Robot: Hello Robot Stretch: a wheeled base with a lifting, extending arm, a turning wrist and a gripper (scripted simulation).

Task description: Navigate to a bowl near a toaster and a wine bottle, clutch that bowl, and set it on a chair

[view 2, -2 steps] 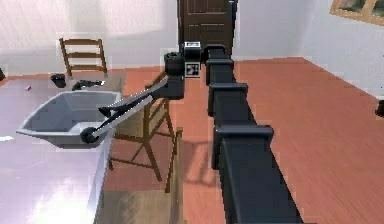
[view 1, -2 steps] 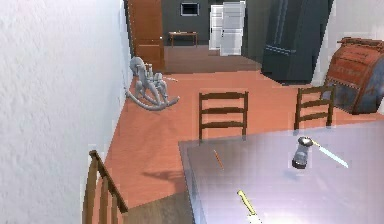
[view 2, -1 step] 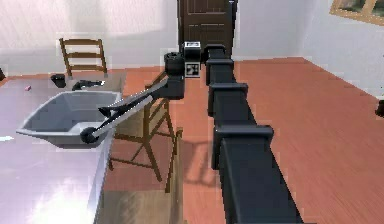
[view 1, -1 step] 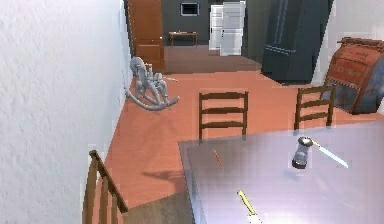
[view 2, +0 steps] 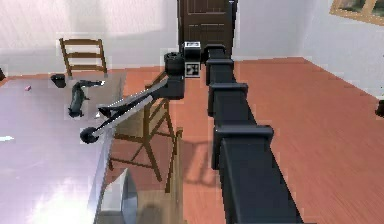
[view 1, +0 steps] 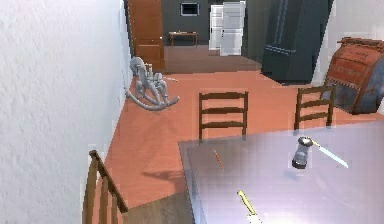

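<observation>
Now, gripper at table, cannot tell if holding anything, dark cup-like thing nearby

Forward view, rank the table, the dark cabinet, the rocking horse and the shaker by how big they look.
Table, largest, though it is nearest the camera
dark cabinet
rocking horse
shaker, smallest

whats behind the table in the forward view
A wooden chair and a second chair stand behind the table, their backrests rising above its far edge. Their seats and lower legs cannot be seen: the tabletop covers them.
</observation>
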